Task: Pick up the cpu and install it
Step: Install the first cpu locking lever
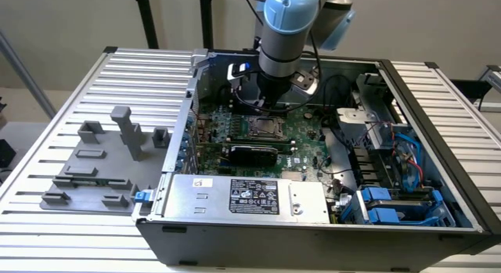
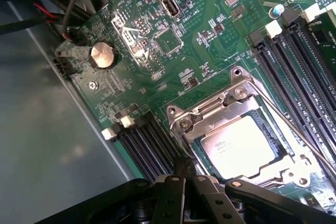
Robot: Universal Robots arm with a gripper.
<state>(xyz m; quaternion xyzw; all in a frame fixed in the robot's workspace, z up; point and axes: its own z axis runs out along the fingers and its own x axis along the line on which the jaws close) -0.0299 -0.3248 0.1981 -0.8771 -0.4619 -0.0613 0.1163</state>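
cpu: the cpu (image 2: 239, 148) lies flat in the motherboard socket (image 2: 247, 129), silver-grey top upward, ringed by the metal socket frame; in the exterior view it shows as a pale square (image 1: 261, 125) at the middle of the board.
gripper: the gripper (image 2: 185, 169) hangs just above the board at the socket's edge, beside the cpu and holding nothing; in the exterior view the arm comes straight down into the open computer case (image 1: 438, 144), its tip (image 1: 270, 104) just behind the socket.
fingers: pressed together, tips meeting in a narrow dark point, nothing between them.
task state: judging by how it sits, the chip looks already seated; whether the frame is latched over it I cannot tell.
handling: thin, light, stiff; the metal top is smooth and likely slippery, the underside contacts probably fragile. Best taken by two opposite edges and kept level, not tilted or pressed.
surroundings: memory slots (image 2: 302, 72) flank the socket; a coin cell (image 2: 102, 55) sits well apart; grey fixture blocks (image 1: 102, 161) stand on the worktop (image 1: 47, 185) outside the case.
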